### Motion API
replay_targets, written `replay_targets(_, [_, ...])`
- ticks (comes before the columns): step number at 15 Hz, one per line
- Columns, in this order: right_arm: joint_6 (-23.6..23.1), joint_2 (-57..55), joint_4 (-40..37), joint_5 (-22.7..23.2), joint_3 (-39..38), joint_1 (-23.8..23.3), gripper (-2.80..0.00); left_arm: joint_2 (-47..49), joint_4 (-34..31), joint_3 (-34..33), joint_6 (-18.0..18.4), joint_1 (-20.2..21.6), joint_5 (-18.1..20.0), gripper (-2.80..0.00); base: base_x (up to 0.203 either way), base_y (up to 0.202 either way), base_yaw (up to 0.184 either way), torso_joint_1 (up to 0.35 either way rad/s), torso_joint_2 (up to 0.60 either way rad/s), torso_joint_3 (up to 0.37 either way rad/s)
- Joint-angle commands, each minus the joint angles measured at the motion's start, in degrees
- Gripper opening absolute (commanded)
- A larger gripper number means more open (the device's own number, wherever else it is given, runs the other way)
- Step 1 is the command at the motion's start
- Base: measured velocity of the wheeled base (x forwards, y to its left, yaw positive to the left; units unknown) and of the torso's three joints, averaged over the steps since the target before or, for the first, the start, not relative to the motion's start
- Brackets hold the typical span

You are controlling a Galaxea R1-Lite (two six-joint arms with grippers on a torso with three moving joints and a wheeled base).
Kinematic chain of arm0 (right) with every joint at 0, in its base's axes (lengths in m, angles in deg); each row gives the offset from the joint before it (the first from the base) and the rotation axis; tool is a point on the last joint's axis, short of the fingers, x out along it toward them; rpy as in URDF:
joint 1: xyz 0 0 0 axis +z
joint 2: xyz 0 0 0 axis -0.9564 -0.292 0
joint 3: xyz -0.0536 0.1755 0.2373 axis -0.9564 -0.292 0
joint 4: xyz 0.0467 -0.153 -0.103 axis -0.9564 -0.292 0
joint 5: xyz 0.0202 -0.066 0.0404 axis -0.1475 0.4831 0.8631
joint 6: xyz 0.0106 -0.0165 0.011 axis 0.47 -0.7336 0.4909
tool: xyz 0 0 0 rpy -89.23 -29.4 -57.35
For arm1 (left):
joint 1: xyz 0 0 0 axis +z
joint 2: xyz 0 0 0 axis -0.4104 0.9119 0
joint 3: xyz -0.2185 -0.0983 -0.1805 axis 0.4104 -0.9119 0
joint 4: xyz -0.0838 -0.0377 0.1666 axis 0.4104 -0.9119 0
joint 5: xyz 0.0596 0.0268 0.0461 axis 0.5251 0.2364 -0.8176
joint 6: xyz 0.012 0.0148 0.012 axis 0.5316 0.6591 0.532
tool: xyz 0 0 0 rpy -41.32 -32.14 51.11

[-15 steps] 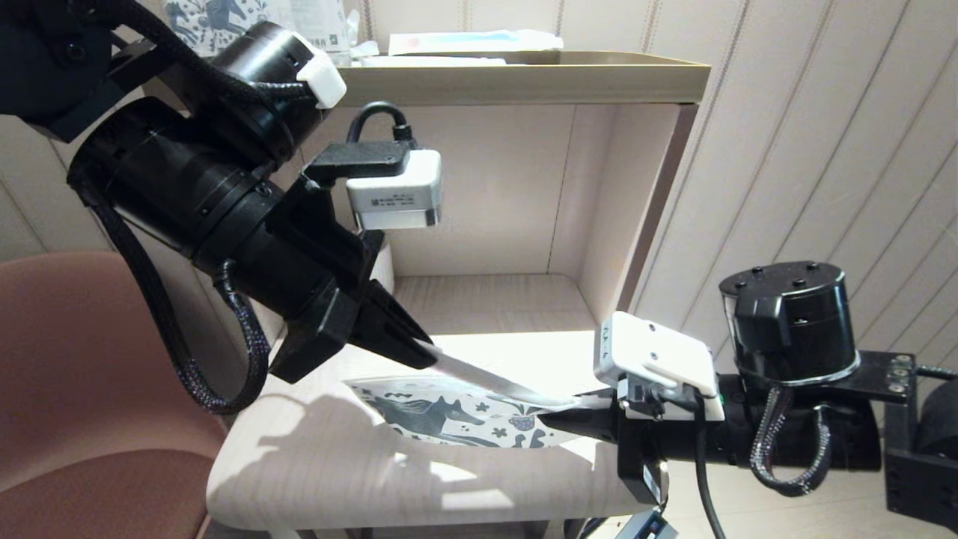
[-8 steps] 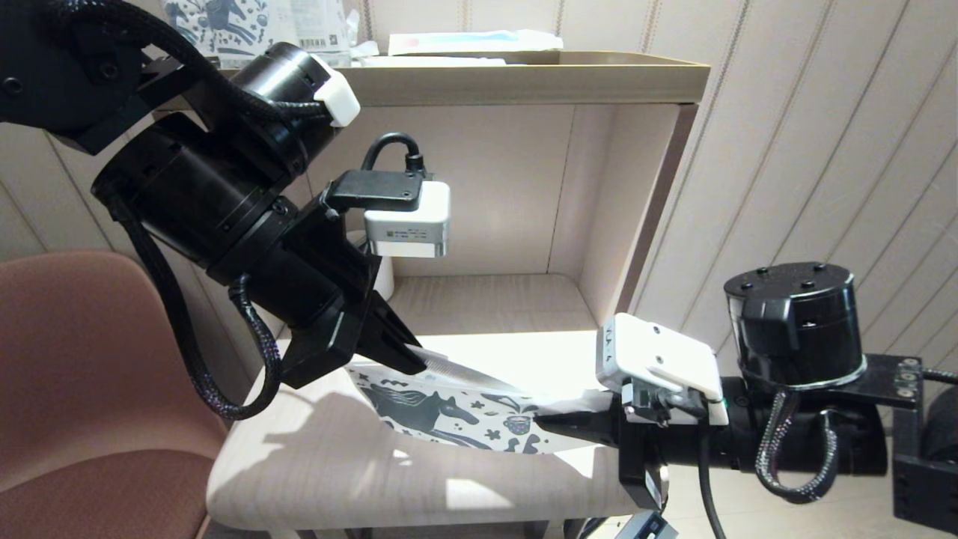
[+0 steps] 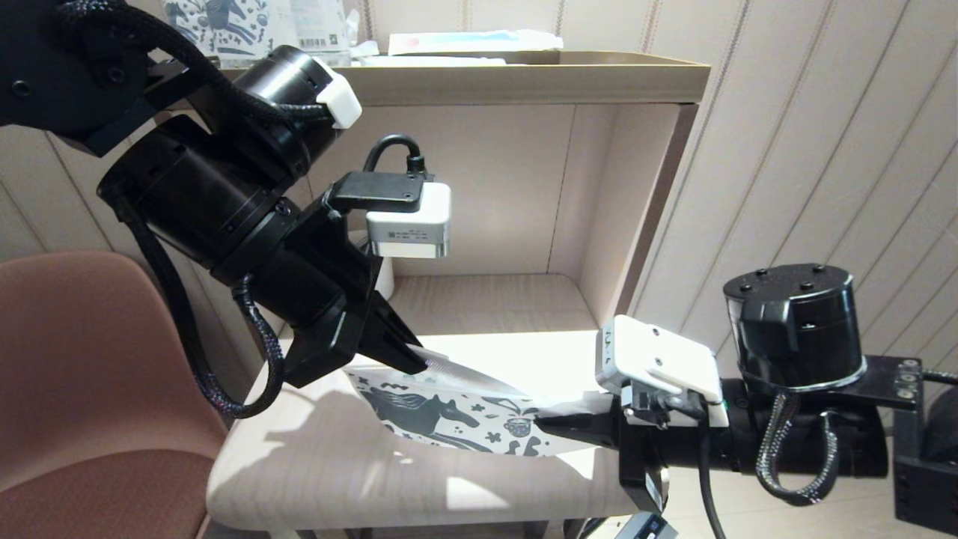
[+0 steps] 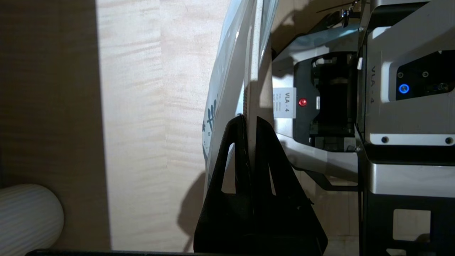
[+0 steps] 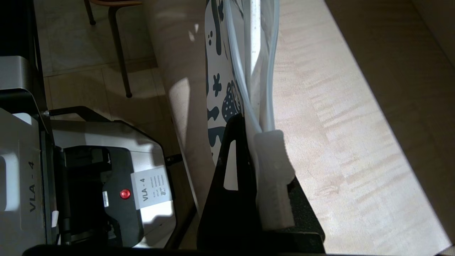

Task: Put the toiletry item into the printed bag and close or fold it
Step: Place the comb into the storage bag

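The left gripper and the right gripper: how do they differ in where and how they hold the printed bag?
The left gripper points steeply down and pinches the printed bag at its left end; the right gripper lies nearly level at the right end, by the white slider tab. Both are shut on the bag.
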Motion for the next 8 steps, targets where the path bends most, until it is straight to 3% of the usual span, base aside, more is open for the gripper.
replay_targets(1, [-0.2, 0.0, 0.3, 0.2, 0.1, 0.1, -2.80, 0.3, -0.1, 0.0, 0.2, -0.3, 0.3, -2.80, 0.000, 0.000, 0.000, 0.000, 0.00, 0.000])
replay_targets(2, [-0.2, -0.1, 0.3, 0.2, 0.2, 0.1, -2.80, 0.3, -0.1, 0.0, 0.2, -0.3, 0.3, 0.00, 0.000, 0.000, 0.000, 0.000, 0.00, 0.000])
replay_targets(8, [-0.2, 0.0, 0.3, 0.2, 0.1, 0.1, -2.80, 0.2, 0.3, 0.1, 0.1, -0.6, 0.6, 0.00, 0.000, 0.000, 0.000, 0.000, 0.00, 0.000])
